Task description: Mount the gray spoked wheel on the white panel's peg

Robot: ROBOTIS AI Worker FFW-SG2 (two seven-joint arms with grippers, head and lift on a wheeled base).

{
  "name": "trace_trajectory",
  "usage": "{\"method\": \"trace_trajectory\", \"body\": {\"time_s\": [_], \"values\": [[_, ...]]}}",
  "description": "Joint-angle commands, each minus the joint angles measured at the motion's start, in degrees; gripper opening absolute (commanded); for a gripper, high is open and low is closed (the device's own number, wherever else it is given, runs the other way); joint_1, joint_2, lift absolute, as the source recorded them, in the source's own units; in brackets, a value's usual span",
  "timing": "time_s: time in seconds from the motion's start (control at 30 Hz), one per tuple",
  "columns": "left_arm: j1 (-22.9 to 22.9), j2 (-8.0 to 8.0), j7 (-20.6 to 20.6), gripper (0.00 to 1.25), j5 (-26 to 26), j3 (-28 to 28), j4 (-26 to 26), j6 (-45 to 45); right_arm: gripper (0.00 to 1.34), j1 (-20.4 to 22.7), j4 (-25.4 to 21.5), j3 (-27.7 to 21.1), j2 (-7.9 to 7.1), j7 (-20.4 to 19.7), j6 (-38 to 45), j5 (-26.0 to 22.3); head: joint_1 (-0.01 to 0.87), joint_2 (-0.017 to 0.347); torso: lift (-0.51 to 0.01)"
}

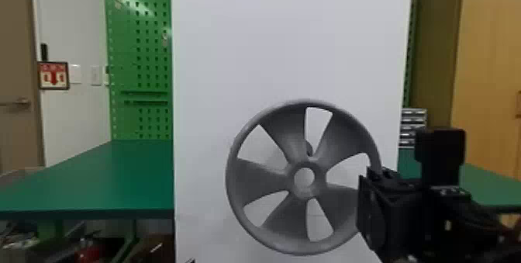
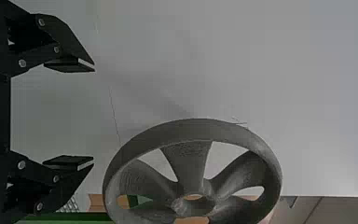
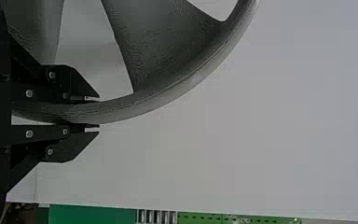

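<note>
The gray spoked wheel (image 1: 306, 193) is upright before the white panel (image 1: 290, 41), its rim pinched between the nearly closed fingers of the right hand (image 3: 99, 113) at about four o'clock. The left hand (image 2: 94, 114) is spread wide, holding nothing. Grasping is done; mounting looks unfinished: a small dark piece (image 1: 309, 148), perhaps the peg, shows at twelve o'clock from the hub (image 1: 320, 177), so aligning, seating and release likely remain.

I see a green tabletop (image 1: 128, 177), a perforated green board (image 1: 149, 56), and a wooden cabinet (image 1: 490, 68).
</note>
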Motion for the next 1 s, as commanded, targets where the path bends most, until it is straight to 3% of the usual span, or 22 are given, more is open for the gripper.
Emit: {"method": "trace_trajectory", "body": {"time_s": [0.0,0.43,0.97], "values": [[0.0,0.08,0.1,0.71,0.1,-0.1,0.0,0.1,0.16,-0.7,0.0,0.7,0.19,-2.4,0.9,-1.5,0.123,-0.008,-0.397],[-0.2,0.26,0.2,0.71,0.1,-0.4,0.0,0.2,0.16,-2.6,0.4,2.0,0.11,-8.0,0.8,-4.6,0.123,-0.008,-0.397],[-0.4,0.52,0.5,0.71,0.2,-0.9,0.0,0.3,0.16,-4.2,1.2,2.7,-0.25,-9.5,0.6,-5.1,0.123,-0.008,-0.397]]}}
